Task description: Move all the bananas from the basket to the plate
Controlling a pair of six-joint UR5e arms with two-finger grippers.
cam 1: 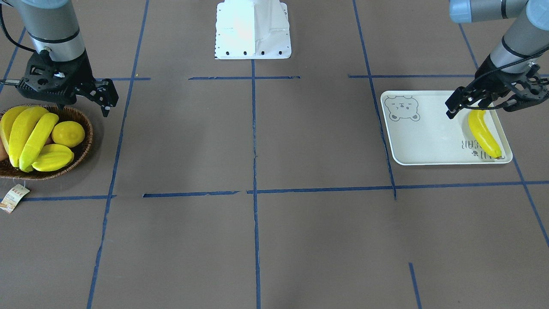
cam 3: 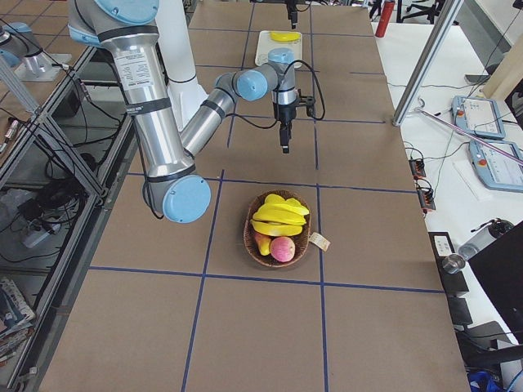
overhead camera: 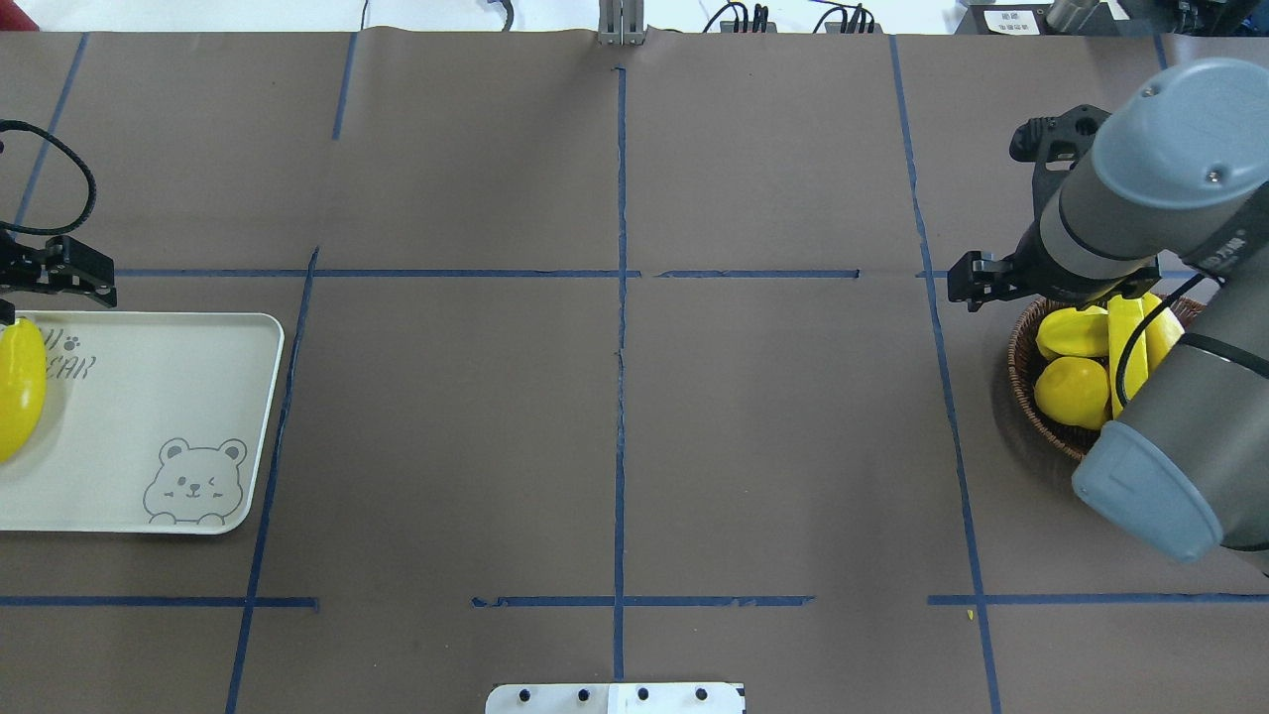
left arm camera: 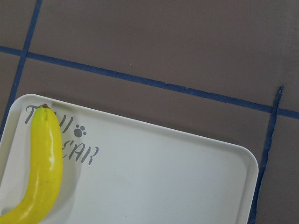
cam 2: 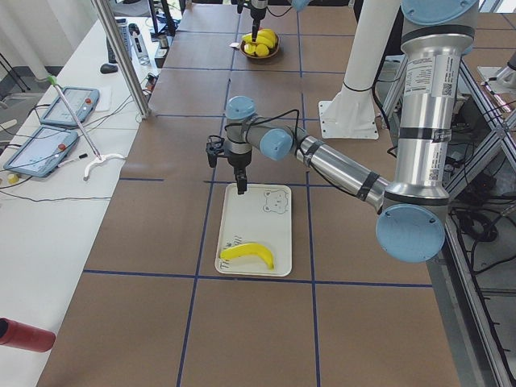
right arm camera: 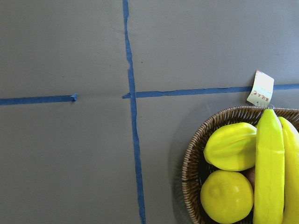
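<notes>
Judging the coming pick from the right gripper (cam 1: 106,99): hangs raised just beside the basket (cam 1: 84,148), off its rim on the side toward the middle of the table (cam 1: 300,141), carrying nothing; the jaws stand wide apart. Needs to go outward, toward the right end, to reach the three bananas (cam 1: 26,136) packed side by side in the basket, long axis roughly from the robot's side to the operators' side. Has to pass over the starfruit (cam 1: 53,158) and the lemon (cam 1: 68,134), both lying on the inner side between claw and bananas, so probably better to descend from above, fingers across the long axis, minding the woven rim. Is clearly the nearer claw: left gripper (cam 1: 480,107) well apart at the other end, spread open and empty above the plate (cam 1: 429,141), inward of the fourth banana (cam 1: 485,136) lying on the lettering (cam 1: 472,144) near the outer short edge. Wide open room between both ends for carrying.
</notes>
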